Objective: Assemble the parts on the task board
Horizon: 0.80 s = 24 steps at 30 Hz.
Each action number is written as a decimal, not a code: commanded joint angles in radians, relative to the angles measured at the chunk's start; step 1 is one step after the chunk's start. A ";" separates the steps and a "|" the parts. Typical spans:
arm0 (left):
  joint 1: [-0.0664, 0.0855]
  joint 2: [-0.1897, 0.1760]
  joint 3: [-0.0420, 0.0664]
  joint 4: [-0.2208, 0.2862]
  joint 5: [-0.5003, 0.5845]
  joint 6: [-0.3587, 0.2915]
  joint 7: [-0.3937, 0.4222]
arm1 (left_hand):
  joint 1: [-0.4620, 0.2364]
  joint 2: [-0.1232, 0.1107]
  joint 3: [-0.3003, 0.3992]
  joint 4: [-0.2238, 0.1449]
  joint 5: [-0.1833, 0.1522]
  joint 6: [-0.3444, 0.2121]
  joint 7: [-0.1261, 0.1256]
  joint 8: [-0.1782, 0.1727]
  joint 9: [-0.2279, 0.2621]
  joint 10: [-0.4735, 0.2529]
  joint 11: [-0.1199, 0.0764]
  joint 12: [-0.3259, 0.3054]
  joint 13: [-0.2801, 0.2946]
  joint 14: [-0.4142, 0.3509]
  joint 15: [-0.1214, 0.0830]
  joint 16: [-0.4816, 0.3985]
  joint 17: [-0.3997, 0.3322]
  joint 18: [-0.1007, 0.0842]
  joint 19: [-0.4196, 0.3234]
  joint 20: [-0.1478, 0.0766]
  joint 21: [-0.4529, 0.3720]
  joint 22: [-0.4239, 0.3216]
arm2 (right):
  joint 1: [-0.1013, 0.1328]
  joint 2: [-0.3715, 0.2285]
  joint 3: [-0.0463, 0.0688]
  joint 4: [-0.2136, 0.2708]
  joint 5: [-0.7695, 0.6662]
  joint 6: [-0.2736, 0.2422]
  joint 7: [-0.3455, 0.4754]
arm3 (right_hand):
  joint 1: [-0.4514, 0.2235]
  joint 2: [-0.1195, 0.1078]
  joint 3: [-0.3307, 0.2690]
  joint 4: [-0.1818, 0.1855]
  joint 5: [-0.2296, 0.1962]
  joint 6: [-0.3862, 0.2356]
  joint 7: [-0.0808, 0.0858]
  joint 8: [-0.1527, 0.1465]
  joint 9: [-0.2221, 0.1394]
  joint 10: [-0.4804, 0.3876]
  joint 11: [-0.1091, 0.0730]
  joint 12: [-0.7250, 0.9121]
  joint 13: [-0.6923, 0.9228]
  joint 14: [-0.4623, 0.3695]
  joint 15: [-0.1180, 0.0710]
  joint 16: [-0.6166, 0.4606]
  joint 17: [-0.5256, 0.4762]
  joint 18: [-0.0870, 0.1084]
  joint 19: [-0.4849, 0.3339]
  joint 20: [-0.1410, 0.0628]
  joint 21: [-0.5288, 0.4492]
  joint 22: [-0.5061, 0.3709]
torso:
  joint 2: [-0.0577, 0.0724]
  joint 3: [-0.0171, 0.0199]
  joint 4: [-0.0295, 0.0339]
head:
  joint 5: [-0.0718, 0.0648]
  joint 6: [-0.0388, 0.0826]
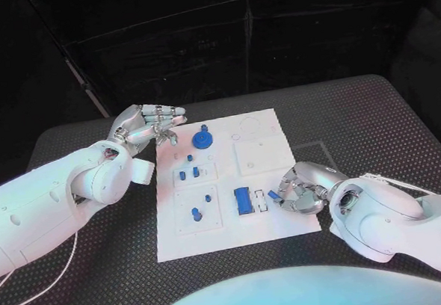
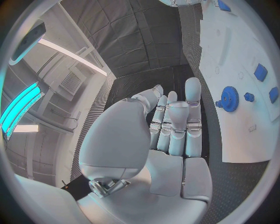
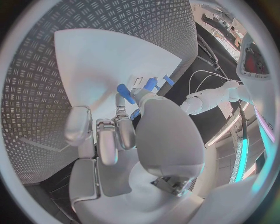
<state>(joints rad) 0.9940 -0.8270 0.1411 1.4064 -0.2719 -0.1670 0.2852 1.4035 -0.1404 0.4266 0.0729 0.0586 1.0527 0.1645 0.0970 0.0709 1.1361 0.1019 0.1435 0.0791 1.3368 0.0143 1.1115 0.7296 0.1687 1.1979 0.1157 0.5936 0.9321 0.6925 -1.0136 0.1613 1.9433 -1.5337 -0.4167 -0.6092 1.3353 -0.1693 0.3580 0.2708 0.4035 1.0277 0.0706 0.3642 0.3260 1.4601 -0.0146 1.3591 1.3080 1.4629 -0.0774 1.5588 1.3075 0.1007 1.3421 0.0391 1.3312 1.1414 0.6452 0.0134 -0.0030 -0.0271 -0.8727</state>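
Here the right hand [image 1: 299,190] works at the near right edge of the task board [image 1: 265,120] while the left hand [image 1: 148,123] hovers by its far left corner.

The white task board lies in the middle of the black bench [image 1: 378,114]. A blue gear [image 1: 204,138] sits near the board's far left part, with small blue parts [image 1: 188,174] standing in the panels below it and a blue block [image 1: 243,199] lying beside a white strip near the right hand. The right hand's fingers [image 3: 121,100] are curled down onto the board, their tips touching small blue pieces [image 3: 150,85]; whether they actually grip one I cannot tell. The left hand's fingers [image 2: 193,100] are extended, close together, holding nothing, just beside the board's edge near the gear.
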 commanded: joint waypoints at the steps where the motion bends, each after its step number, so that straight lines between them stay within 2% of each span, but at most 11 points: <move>1: 0.001 0.002 0.001 0.003 0.004 0.010 0.006 | 0.000 0.009 -0.004 -0.003 -0.001 -0.004 0.003 0.005 -0.001 -0.006 -0.002 0.004 -0.001 -0.007 0.000 -0.002 -0.001 0.013 -0.004 0.000 -0.006 -0.001 | 0.001 0.018 0.000 -0.013 0.045 -0.031 0.018 | -0.010 -0.002 0.007 0.001 -0.005 0.015 -0.006 -0.004 0.001 0.012 0.002 0.003 0.095 0.105 0.002 0.005 0.248 -0.012 0.005 -0.002 0.001 0.001 | 0.000 -0.0001 0.0005 | 0.000 0.000; 4: 0.001 0.003 0.001 0.003 0.004 0.011 0.006 | 0.000 0.009 -0.004 -0.003 -0.001 -0.004 0.003 0.005 -0.001 -0.006 -0.002 0.004 -0.001 -0.007 0.000 -0.002 -0.001 0.013 -0.004 0.000 -0.006 -0.001 | 0.001 0.031 0.000 -0.022 0.051 -0.031 0.015 | -0.020 -0.005 0.006 0.001 0.002 0.017 -0.006 -0.004 0.002 0.013 0.002 0.005 0.096 0.105 0.003 0.005 0.248 -0.012 0.006 -0.002 0.002 0.002 | -0.001 0.0003 0.0022 | 0.000 0.000; 7: 0.001 0.002 0.001 0.003 0.004 0.011 0.006 | 0.000 0.009 -0.004 -0.003 -0.001 -0.004 0.003 0.005 -0.001 -0.006 -0.002 0.004 -0.001 -0.007 0.000 -0.002 -0.001 0.013 -0.004 0.000 -0.006 -0.001 | 0.001 0.041 0.000 -0.030 0.055 -0.030 0.013 | -0.032 -0.006 0.003 0.003 0.007 0.020 -0.006 -0.004 0.003 0.014 0.002 0.006 0.097 0.105 0.003 0.005 0.249 -0.012 0.006 -0.002 0.002 0.003 | 0.000 0.0006 0.0002 | 0.004 0.000; 11: 0.001 0.002 0.001 0.003 0.004 0.010 0.006 | 0.000 0.009 -0.004 -0.003 -0.001 -0.004 0.003 0.005 -0.001 -0.006 -0.002 0.004 -0.001 -0.007 0.000 -0.002 -0.001 0.013 -0.004 0.000 -0.006 -0.001 | 0.001 0.055 0.000 -0.038 0.057 -0.027 0.011 | -0.061 -0.008 -0.010 0.009 0.018 0.025 -0.007 -0.004 0.006 0.015 0.002 0.008 0.098 0.105 0.003 0.006 0.250 -0.013 0.007 -0.001 0.004 0.005 | 0.001 0.0004 -0.0006 | 0.002 0.000; 15: 0.001 0.003 0.001 0.003 0.004 0.010 0.006 | 0.000 0.009 -0.004 -0.003 -0.001 -0.004 0.003 0.005 -0.001 -0.006 -0.002 0.004 -0.001 -0.007 0.000 -0.002 -0.001 0.013 -0.004 0.000 -0.006 -0.001 | 0.001 0.072 0.000 -0.047 0.058 -0.020 0.009 | -0.100 -0.006 -0.045 0.009 0.077 0.029 -0.008 -0.005 0.011 0.016 0.002 0.009 0.099 0.105 0.003 0.006 0.250 -0.013 0.006 -0.001 0.003 0.005 | 0.000 0.0003 -0.0025 | 0.002 0.000; 19: 0.001 0.005 0.001 0.003 0.004 0.011 0.006 | 0.000 0.009 -0.004 -0.003 -0.001 -0.004 0.003 0.005 -0.001 -0.006 -0.002 0.004 -0.001 -0.007 0.000 -0.002 -0.001 0.013 -0.004 0.000 -0.006 -0.001 | 0.002 0.082 0.000 -0.055 0.058 -0.012 0.005 | -0.119 -0.001 -0.065 0.011 0.094 0.030 -0.007 -0.006 0.013 0.016 0.002 0.009 0.100 0.105 0.003 0.006 0.250 -0.012 0.006 -0.001 0.003 0.005 | 0.000 0.0005 -0.0001 | 0.002 0.000; 22: 0.001 0.005 0.001 0.002 0.004 0.011 0.006 | 0.000 0.009 -0.004 -0.003 -0.001 -0.004 0.003 0.005 -0.001 -0.006 -0.002 0.004 -0.001 -0.007 0.000 -0.002 -0.001 0.013 -0.004 0.000 -0.006 -0.001 | 0.002 0.090 0.000 -0.061 0.056 -0.002 0.000 | -0.144 0.004 -0.107 0.010 0.158 0.032 -0.008 -0.008 0.017 0.016 0.002 0.008 0.100 0.105 0.002 0.006 0.250 -0.012 0.005 -0.002 0.002 0.005 | 0.000 0.0006 0.0005 | 0.003 0.000; 24: 0.001 0.006 0.001 0.002 0.004 0.011 0.006 | 0.000 0.009 -0.004 -0.003 -0.001 -0.004 0.003 0.005 -0.001 -0.006 -0.002 0.004 -0.001 -0.007 0.000 -0.002 -0.001 0.013 -0.004 0.000 -0.006 -0.001 | 0.002 0.093 0.000 -0.064 0.054 0.004 -0.002 | -0.152 0.007 -0.127 0.011 0.176 0.033 -0.008 -0.008 0.019 0.016 0.001 0.007 0.100 0.105 0.003 0.006 0.250 -0.012 0.005 -0.002 0.001 0.004 | 0.000 0.0006 0.0001 | 0.004 0.000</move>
<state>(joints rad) 0.9940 -0.8228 0.1411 1.4066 -0.2719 -0.1658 0.2853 1.4035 -0.1404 0.4266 0.0729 0.0586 1.0527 0.1645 0.0970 0.0709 1.1362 0.1019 0.1434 0.0791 1.3368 0.0143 1.1115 0.7297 0.1687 1.1979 0.1157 0.5936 0.9323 0.6927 -0.9224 0.1612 1.8797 -1.4809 -0.4273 -0.6077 1.1915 -0.1622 0.2380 0.2814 0.5728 1.0585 0.0588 0.3623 0.3447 1.4598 -0.0145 1.3630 1.3078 1.4630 -0.0772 1.5588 1.3073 0.1007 1.3420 0.0391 1.3312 1.1458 0.6454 0.0139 -0.0037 -0.0247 -0.8727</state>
